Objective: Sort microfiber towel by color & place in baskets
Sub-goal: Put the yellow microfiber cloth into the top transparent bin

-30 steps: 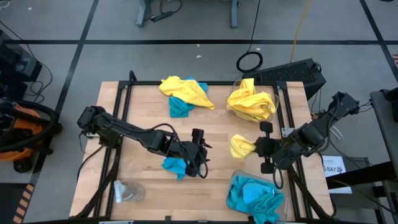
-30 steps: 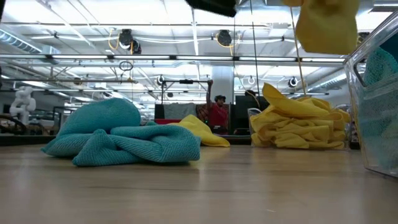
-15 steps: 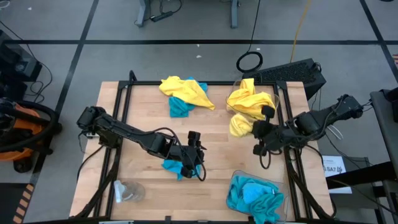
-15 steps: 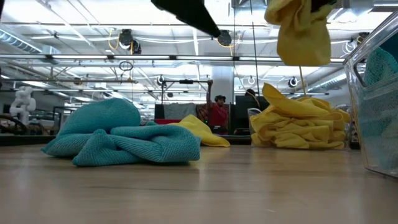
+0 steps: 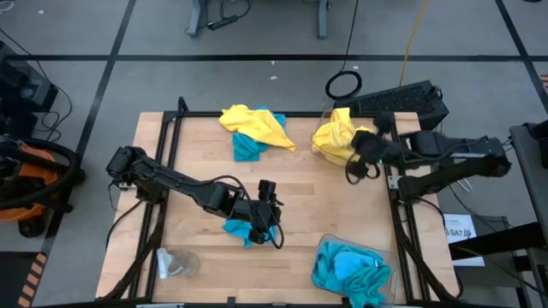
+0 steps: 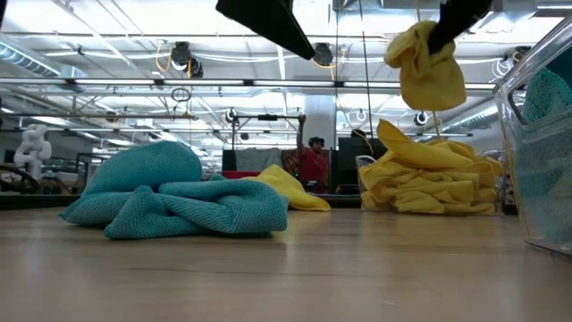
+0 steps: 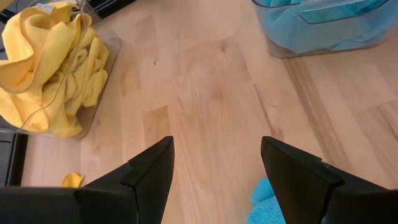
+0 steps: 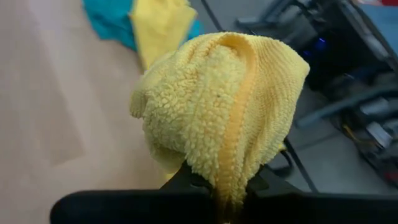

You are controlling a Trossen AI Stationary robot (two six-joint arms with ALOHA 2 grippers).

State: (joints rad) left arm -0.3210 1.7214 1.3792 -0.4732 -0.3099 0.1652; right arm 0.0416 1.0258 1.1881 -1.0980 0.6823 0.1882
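Observation:
My right gripper (image 5: 358, 152) is shut on a yellow microfiber towel (image 6: 427, 63) and holds it above the clear basket (image 5: 318, 154) at the far right, which has several yellow towels (image 6: 429, 183) in it. My left gripper (image 7: 216, 149) is open near the table's middle, well above a loose turquoise towel (image 5: 240, 229) that lies on the wood. It does not touch that towel. A second clear basket (image 5: 324, 250) with turquoise towels (image 5: 351, 269) stands at the near right. My right gripper pinches a bunched fold of the yellow towel (image 8: 231, 177) between its two fingers, several layers thick. The arm reaches in from the table's right side. The towel hangs in a lump below the fingers (image 6: 447, 27), clear of the yellow pile in the basket.
A mixed heap of a yellow towel (image 5: 253, 122) and a turquoise towel (image 5: 247, 147) lies at the far middle. A small clear glassy object (image 5: 175, 261) sits at the near left corner. The wood between the heaps is bare.
My right gripper has carried the yellow towel toward the table's far edge, from beside the right rail at mid table to above the yellow basket. It has stayed shut, and the towel still hangs clear. My left gripper has come down a little over the turquoise towel.

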